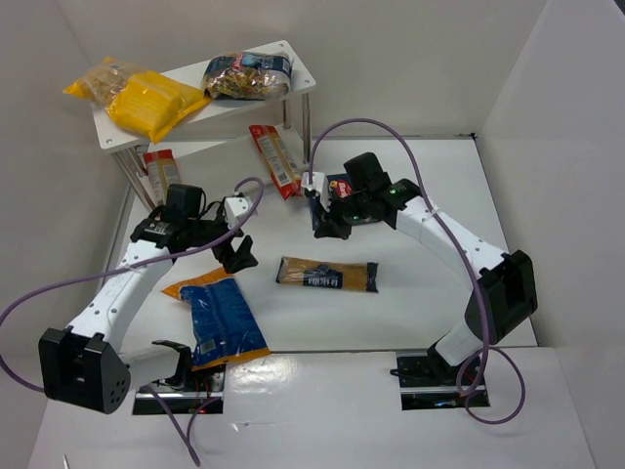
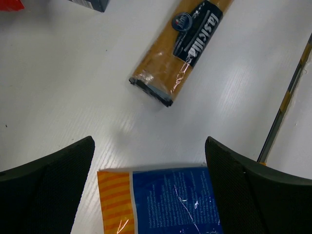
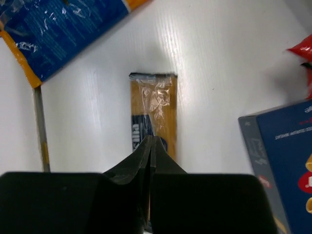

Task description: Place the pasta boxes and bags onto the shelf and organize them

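Observation:
The white two-tier shelf (image 1: 293, 59) stands at the far left. Yellow bags (image 1: 146, 98) and a dark pasta bag (image 1: 246, 76) lie on its top board. A red-and-white pack (image 1: 161, 171) lies on the lower board; another (image 1: 275, 156) lies by the shelf's right end. The golden spaghetti pack (image 1: 327, 275) lies mid-table, also seen in both wrist views (image 2: 180, 48) (image 3: 153, 102). The blue bag with orange end (image 1: 220, 318) (image 2: 165, 200) lies under my open left gripper (image 1: 239, 256) (image 2: 148, 146). My right gripper (image 1: 320, 225) (image 3: 152, 139) is shut and empty, beside the dark-blue box (image 1: 340, 184) (image 3: 287, 156).
White walls enclose the table on the left, back and right. Purple cables loop above both arms (image 1: 391, 132). The shelf's silver posts (image 1: 307, 117) stand close to the red-and-white pack and the box. The arm bases (image 1: 430, 371) sit at the near edge.

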`<state>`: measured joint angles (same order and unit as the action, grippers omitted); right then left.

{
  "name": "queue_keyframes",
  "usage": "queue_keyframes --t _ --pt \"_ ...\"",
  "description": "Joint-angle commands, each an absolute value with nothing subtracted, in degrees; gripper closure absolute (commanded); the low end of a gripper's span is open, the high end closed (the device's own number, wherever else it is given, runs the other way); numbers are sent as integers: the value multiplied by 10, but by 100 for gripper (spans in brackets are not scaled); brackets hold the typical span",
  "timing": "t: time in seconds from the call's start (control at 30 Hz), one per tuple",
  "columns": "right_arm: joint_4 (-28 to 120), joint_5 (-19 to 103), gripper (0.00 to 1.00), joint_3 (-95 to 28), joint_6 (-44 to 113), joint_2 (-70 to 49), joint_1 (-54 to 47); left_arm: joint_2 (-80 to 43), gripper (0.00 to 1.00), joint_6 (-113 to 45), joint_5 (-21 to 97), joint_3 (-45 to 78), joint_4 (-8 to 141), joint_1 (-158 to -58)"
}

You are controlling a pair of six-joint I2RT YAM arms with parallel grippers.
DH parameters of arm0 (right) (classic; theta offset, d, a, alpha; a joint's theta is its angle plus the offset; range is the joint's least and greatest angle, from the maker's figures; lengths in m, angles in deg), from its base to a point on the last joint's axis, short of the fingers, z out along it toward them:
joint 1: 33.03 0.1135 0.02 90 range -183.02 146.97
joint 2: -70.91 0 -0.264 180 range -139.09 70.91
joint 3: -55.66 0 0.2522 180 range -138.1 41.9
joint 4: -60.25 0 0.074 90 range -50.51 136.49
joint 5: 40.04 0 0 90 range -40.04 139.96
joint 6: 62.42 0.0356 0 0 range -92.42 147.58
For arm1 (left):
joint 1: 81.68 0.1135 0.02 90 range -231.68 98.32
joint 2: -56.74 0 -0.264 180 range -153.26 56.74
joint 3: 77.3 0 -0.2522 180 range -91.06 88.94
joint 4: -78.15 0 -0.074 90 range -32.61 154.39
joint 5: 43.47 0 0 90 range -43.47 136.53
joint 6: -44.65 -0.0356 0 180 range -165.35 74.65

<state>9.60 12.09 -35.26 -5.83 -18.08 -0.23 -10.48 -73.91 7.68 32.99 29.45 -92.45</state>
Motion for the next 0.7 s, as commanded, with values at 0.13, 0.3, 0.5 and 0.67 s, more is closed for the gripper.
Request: queue_keyframes --t 0.13,0.3,0.5,0.67 --pt "144 180 77 -341 -62 -186 -3 -102 1 -759 71 339 309 -928" --pt "144 246 0 -302 -67 -181 -3 -87 1 -752 83 339 309 -928" --pt "155 281 0 -224 -105 -146 -3 -115 1 -769 72 344 303 -934" --pt "175 287 0 -173 -133 -141 -3 -127 1 -769 84 330 297 -934"
